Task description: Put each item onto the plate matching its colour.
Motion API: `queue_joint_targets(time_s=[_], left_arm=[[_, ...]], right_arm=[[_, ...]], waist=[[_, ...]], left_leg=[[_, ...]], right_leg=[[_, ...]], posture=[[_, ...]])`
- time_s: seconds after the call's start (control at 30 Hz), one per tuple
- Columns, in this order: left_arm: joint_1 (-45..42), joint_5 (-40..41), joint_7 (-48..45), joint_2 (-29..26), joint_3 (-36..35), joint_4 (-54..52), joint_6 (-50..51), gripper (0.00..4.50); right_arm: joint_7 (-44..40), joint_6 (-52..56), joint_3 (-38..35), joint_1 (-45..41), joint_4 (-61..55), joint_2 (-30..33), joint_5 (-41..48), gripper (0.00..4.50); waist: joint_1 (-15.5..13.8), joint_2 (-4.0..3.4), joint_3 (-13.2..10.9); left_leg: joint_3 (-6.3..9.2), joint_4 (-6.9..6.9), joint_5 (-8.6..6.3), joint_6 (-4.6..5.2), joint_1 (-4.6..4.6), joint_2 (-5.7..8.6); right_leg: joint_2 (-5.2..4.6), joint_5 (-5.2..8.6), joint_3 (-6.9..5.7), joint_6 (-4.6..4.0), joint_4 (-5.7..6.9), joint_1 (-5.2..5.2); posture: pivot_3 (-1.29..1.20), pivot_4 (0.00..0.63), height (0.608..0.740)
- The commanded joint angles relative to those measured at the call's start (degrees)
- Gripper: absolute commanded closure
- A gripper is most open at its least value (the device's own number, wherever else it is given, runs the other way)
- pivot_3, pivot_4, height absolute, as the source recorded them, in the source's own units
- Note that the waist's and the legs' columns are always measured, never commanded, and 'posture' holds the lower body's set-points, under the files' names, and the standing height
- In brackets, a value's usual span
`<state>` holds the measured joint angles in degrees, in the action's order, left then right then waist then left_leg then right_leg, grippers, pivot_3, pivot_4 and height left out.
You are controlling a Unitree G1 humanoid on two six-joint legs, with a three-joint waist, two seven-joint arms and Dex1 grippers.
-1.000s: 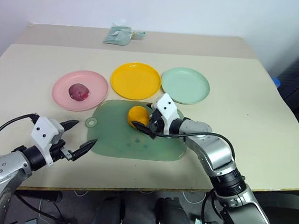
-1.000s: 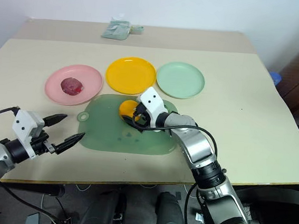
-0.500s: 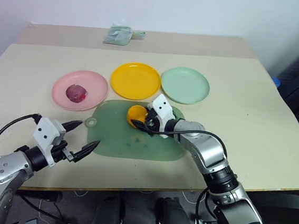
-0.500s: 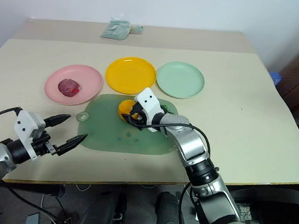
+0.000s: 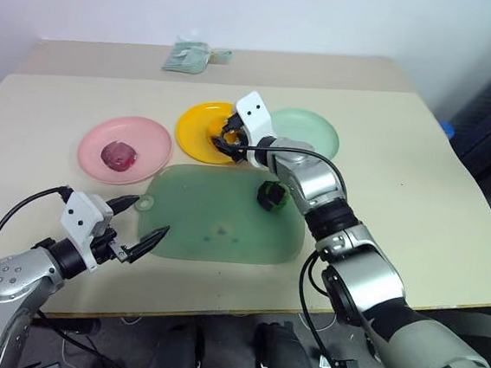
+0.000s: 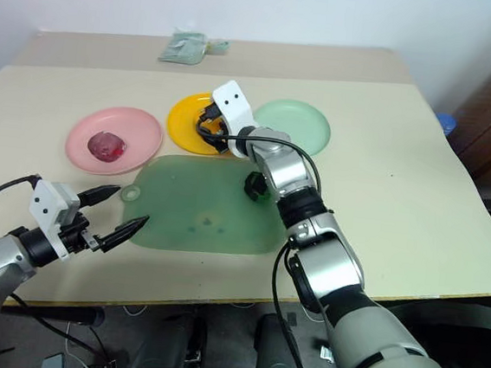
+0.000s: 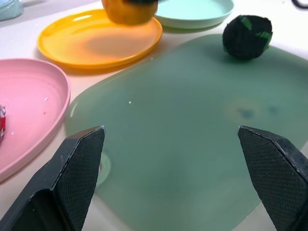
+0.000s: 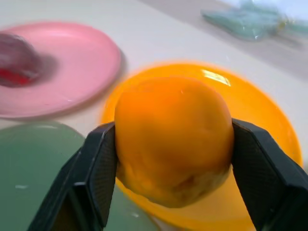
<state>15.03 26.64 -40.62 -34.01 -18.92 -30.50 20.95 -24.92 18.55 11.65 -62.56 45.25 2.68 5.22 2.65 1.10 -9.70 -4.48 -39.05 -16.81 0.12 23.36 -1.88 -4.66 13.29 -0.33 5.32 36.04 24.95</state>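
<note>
One orange lump, smooth, rounded, clamped in right end effector.

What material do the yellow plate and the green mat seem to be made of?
Yellow plate: probably hard plastic, glossy; it shows bright highlights along a smooth moulded rim. Green mat: likely soft plastic or silicone, semi-matte and slightly translucent, with rounded corners; which one cannot be told.

Orange lump: clamped on both sides between the two black fingers of the right gripper, held over the yellow-orange plate. Pink plate: beside the yellow-orange one, carrying a maroon lump. Green mat: near both plates. Pale green bundle: well apart, on the table.
</note>
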Motion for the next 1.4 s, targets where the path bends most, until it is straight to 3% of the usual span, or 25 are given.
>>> queue_joint_targets(time_s=[0.03, 0.1, 0.27, 0.5, 0.7, 1.13, 1.33, 1.4], left_arm=[[0.67, 0.12, 1.44, 0.65, -0.38, -2.84, -0.87, 0.0], [1.05, 0.15, 2.02, 0.94, -0.25, -3.44, -0.8, 0.0], [1.42, 0.13, 3.15, 1.34, 0.48, -4.44, -0.49, 0.0], [-1.13, 0.45, 4.1, 1.31, 2.62, -4.24, 0.13, 0.0], [-3.69, 0.99, 1.71, 0.81, 5.58, -2.47, 0.26, 0.0], [-7.68, 0.26, 0.75, 1.17, 10.16, -0.94, -0.01, 0.0], [-6.17, 0.09, 1.3, 1.11, 9.56, -1.52, -0.55, 0.0], [-5.66, -0.09, 1.45, 1.2, 9.53, -1.56, -0.88, 0.0]], right_arm=[[1.34, -6.83, -3.77, -5.24, 7.29, -1.69, 0.0, 0.67], [1.8, -9.4, -5.06, -6.09, 9.21, -2.21, 0.13, 0.02], [-1.69, -13.8, -4.88, -2.36, 3.48, -0.41, -1.04, 0.02], [-20.28, -4.93, -4.45, 15.56, -30.51, 11.93, 6.31, 0.02], [-26.41, 6.86, -4.24, 29.43, -51.38, 24.11, 10.07, 0.02], [-19.12, 13.78, -3.09, 34.86, -49.07, 24.09, 7.21, 0.02], [-18.46, 13.61, -3.36, 33.56, -48.31, 23.14, 7.27, 2.85], [-17.92, 12.93, -3.98, 32.38, -47.83, 22.74, 7.2, 2.85]], waist=[[0.07, -0.04, -0.02], [0.11, -0.06, -0.03], [0.03, -0.06, -0.03], [-0.47, -0.06, -0.03], [-0.08, -0.09, -0.03], [-0.61, -0.08, -0.03], [-0.63, -0.09, -0.03], [-0.62, -0.09, -0.03]], left_leg=[[0.0, 0.01, 0.0, 0.0, 0.0, -0.01], [0.01, 0.05, 0.0, -0.01, 0.0, -0.02], [0.01, 0.06, 0.0, -0.02, 0.01, -0.04], [0.07, 0.03, -0.03, 0.04, 0.03, 0.06], [0.05, 0.04, -0.03, 0.05, -0.04, -0.03], [0.03, 0.0, -0.02, 0.04, -0.03, 0.01], [0.03, -0.01, -0.02, 0.04, -0.03, 0.02], [0.03, -0.01, -0.02, 0.04, -0.03, 0.02]], right_leg=[[0.0, 0.0, 0.0, 0.0, 0.01, 0.02], [0.01, -0.01, 0.0, 0.01, 0.02, 0.04], [-0.02, -0.01, 0.0, 0.02, 0.03, 0.06], [-0.17, -0.02, -0.01, 0.03, -0.05, -0.03], [-0.06, 0.0, 0.0, 0.0, -0.02, -0.02], [0.02, 0.02, 0.01, -0.02, -0.05, -0.03], [0.03, 0.01, 0.02, -0.01, -0.04, -0.03], [0.03, 0.01, 0.02, -0.01, -0.04, -0.03]], posture=[[0.0, 0.15, 0.74], [0.0, 0.15, 0.74], [0.0, 0.15, 0.74], [0.0, 0.15, 0.74], [0.0, 0.15, 0.74], [0.0, 0.15, 0.74], [0.0, 0.15, 0.74], [0.0, 0.15, 0.74]])
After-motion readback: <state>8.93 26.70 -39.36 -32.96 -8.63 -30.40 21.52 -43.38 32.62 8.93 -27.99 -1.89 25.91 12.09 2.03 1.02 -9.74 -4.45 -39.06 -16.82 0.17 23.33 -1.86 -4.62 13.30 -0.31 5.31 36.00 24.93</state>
